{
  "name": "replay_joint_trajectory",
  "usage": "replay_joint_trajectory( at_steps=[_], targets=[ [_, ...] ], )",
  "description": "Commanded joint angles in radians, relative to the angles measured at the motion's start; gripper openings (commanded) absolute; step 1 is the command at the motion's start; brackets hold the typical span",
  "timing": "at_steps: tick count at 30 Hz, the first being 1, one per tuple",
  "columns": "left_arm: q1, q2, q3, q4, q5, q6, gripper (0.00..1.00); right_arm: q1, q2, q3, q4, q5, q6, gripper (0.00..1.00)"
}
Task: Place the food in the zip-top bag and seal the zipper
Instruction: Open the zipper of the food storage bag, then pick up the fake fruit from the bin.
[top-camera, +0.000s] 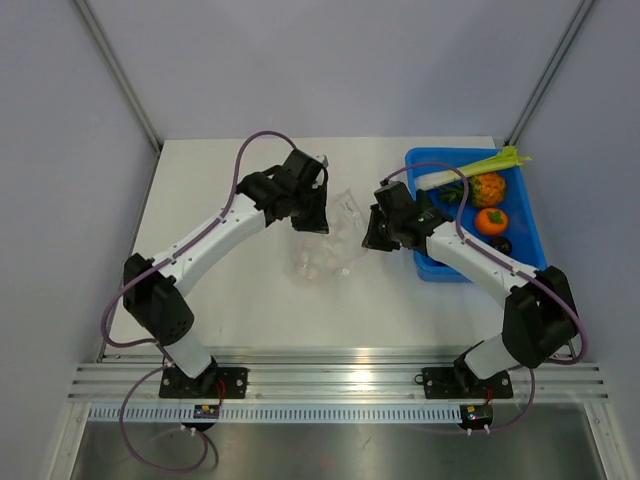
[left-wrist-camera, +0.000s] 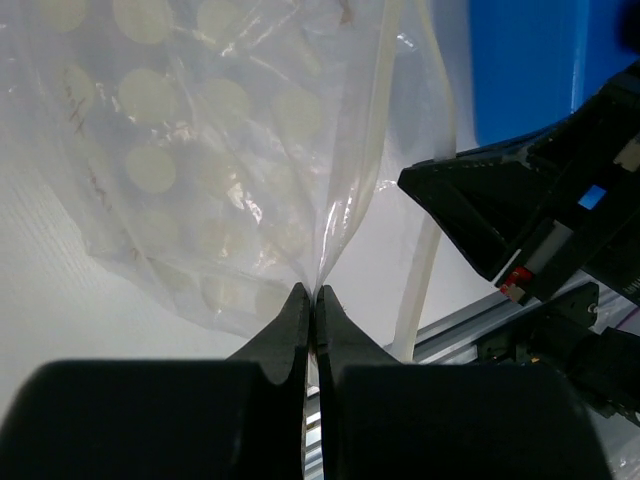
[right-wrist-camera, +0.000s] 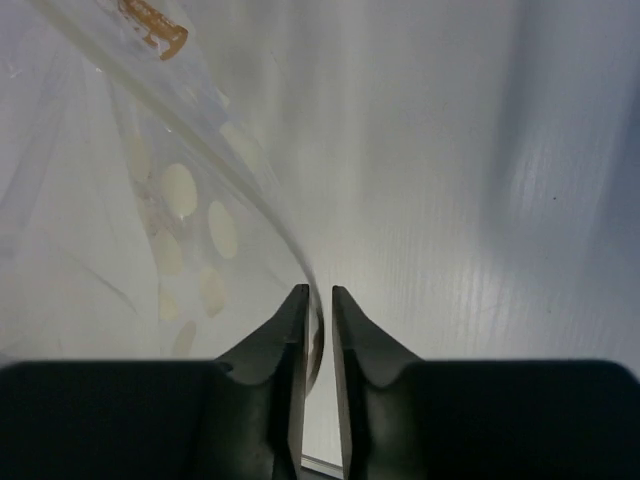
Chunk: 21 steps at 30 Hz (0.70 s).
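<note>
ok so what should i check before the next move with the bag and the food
1. left claw clamped on the zip-top bag edge: ok
2. right claw gripping the bag: not ok, jaws slightly apart, the rim only sits in the gap
3. bag mouth held wide enough for food: cannot tell
4. food in the bag: not ok, pineapple and orange piece lie in the blue bin
5. zipper sealed: cannot tell, the strip is too clear to read
</note>
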<state>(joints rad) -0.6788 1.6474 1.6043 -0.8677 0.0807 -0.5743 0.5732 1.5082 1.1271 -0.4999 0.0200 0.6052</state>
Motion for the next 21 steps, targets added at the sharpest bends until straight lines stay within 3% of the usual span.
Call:
replay_joint_trajectory(
  at_steps=[1,4,14,21],
  targets=[
    [-0.011,0.032,0.066,0.009,-0.042,0.008,0.00,0.002,-0.081,-0.009,0.000,0.047,-0.007,0.25],
    [-0.018,0.060,0.072,-0.001,-0.044,0.019,0.00,0.002,-0.123,-0.009,0.000,0.069,-0.021,0.48],
    [-0.019,0.080,0.080,0.001,-0.036,0.037,0.00,-0.025,-0.299,0.105,-0.049,0.290,-0.114,0.61],
    [-0.022,0.091,0.078,0.010,-0.015,0.045,0.00,-0.392,-0.266,0.112,-0.020,0.089,-0.150,0.66]
  ],
)
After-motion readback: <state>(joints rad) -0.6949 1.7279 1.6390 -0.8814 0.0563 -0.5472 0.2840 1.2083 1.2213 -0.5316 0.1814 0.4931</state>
